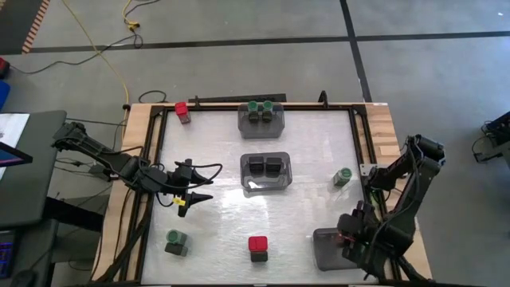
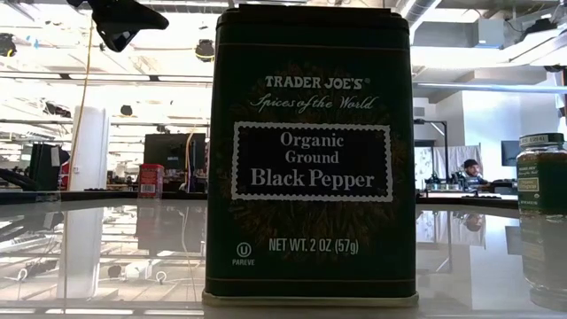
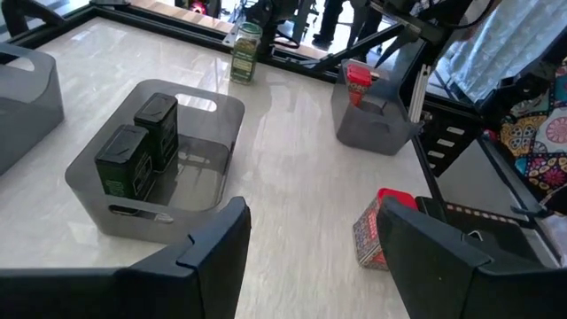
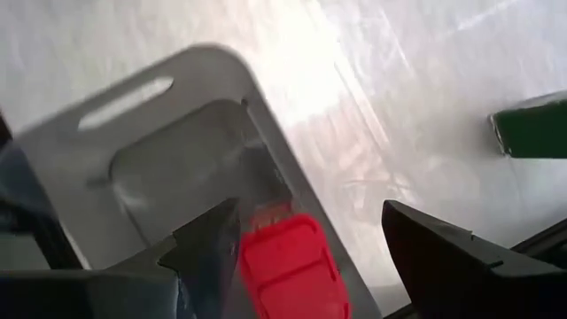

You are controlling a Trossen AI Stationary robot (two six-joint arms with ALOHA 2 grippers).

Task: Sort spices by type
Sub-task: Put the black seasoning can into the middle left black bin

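My right gripper [image 1: 348,236] [image 4: 301,257] hangs open over the near-right grey bin [image 1: 327,253]. A red-capped jar [image 4: 288,266] [image 3: 357,80] sits between its fingers, inside that bin [image 4: 133,151]. My left gripper [image 1: 196,196] [image 3: 310,257] is open and empty at the table's left. Two black tins [image 3: 142,146] stand in the middle bin [image 1: 266,185], and green-capped jars [image 1: 261,108] fill the far bin. Loose on the table are two red-capped jars [image 1: 257,247] [image 1: 183,110] and two green-capped jars [image 1: 176,241] [image 1: 342,177].
A black pepper tin [image 2: 310,151] fills the low view, with a green-capped jar [image 2: 540,204] to its right. A raised black frame [image 1: 239,101] borders the table. Open tabletop lies between the middle bin and the near edge.
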